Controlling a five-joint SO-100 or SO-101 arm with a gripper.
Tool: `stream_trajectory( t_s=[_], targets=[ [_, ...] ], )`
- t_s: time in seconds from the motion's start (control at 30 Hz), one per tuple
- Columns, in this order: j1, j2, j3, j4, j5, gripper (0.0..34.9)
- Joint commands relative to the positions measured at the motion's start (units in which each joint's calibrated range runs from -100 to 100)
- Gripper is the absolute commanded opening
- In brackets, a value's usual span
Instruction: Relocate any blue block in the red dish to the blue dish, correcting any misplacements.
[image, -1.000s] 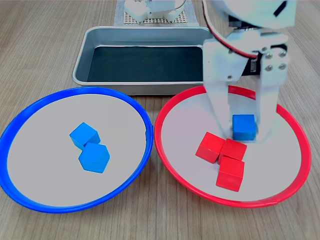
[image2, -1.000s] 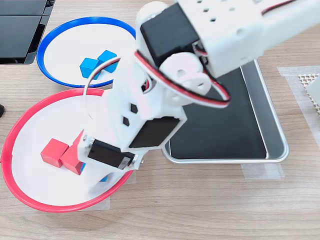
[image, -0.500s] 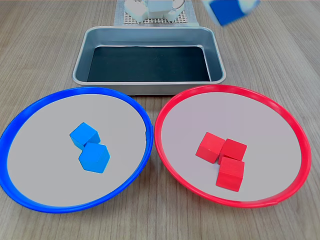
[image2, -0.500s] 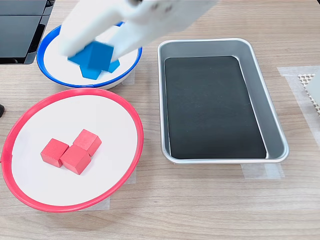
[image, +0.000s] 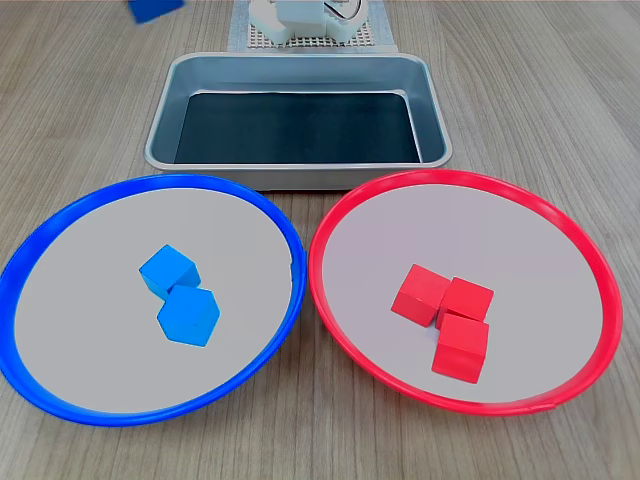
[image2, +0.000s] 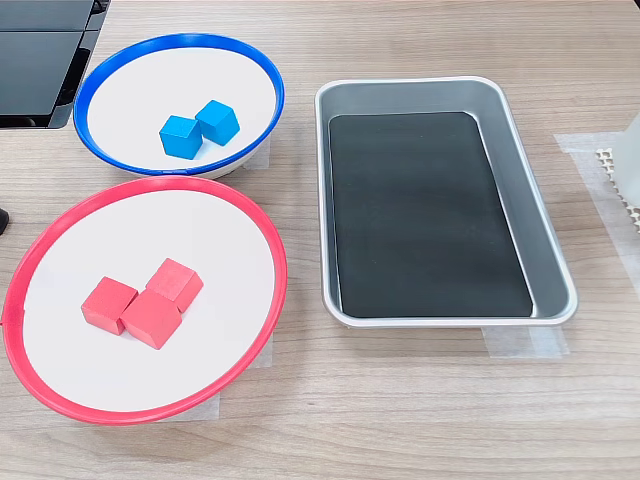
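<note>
Blue cube (image: 155, 9) is showing only as a blurred fragment at the top edge of the first exterior view, toward that view's left corner, above the tabletop and beyond the blue dish (image: 30, 250); half a second ago it was at the top edge toward the first exterior view's right. The gripper itself is lying outside both exterior views now, so how far its jaws are parted cannot be told, nor can a grasp on the cube be confirmed from these pictures; the cube being aloft suggests it is being carried.

Moving rightward in the first exterior view, the blue dish is holding two blue cubes (image: 178, 295), touching, near its centre. The metal tray (image: 300, 68) is sitting empty along the far side of the tabletop. The red dish (image: 560, 215) is now holding three red cubes (image: 445, 318) only, clustered and touching; a second ago the blue cube was sitting just beside them between the fingers.

Judgement: the misplaced cube is out of the red dish and travelling toward the blue dish. Placement is not yet done; release over the blue dish's bare floor is what remains.
</note>
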Motion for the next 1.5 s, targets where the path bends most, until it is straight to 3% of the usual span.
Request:
stream_trajectory(
  t_s=[0.0, 0.53, 1.23, 1.3, 1.47],
  targets=[
    [2.15, 5.32, -1.12, -1.28, 0.05, 0.0],
    [3.37, 29.46, -20.96, -3.51, -1.61, 0.0],
    [2.62, 43.1, -28.52, -3.84, -1.42, 0.0],
    [2.24, 43.61, -28.97, -3.76, -1.37, 1.4],
    [2.05, 44.89, -31.07, -1.61, -1.07, 10.0]
  ],
)
